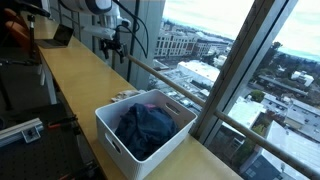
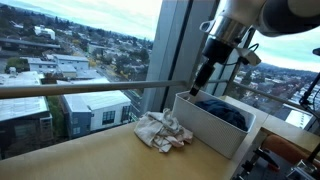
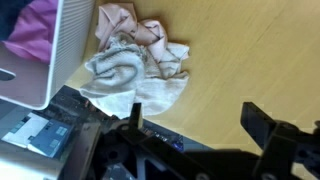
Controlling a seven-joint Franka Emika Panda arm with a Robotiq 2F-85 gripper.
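Pincer (image 2: 203,82) wide open and empty, hanging at centre right of an exterior view, well above the tabletop (image 2: 90,160) and off to the side of the white bin (image 2: 208,130). In the wrist view, two fingers (image 3: 135,118) rising from the bottom edge, spread far apart, only bare wood in the gap.

Crumpled cloth heap (image 2: 163,130), cream and pale pink, lying on the tabletop just beside the bin, at lower centre of that exterior view. Same heap at upper left of the wrist view (image 3: 135,65), touching or nearly touching the bin wall (image 3: 60,50); hard to tell which. Inside the bin, a dark blue garment (image 1: 145,128), bunched and covering most of the bottom. Something pink (image 3: 30,30) glimpsed at far upper left of the wrist view.

Step in hand, as a judgement: a hover between grips. Nothing gripped, nothing touched. Heap nearest below, but off toward the finger at lower centre of the wrist view rather than centred in the gap.

Next move, if aimed at the heap: shift toward upper left of the wrist view to centre the bunched top between the fingers, then straight down. Go deep enough to pinch a fold, yet short of scraping wood. Keep clear of the bin wall on the way. Close only with fabric filling the gap. Expect trailing corners, so lift high before any sideways travel.
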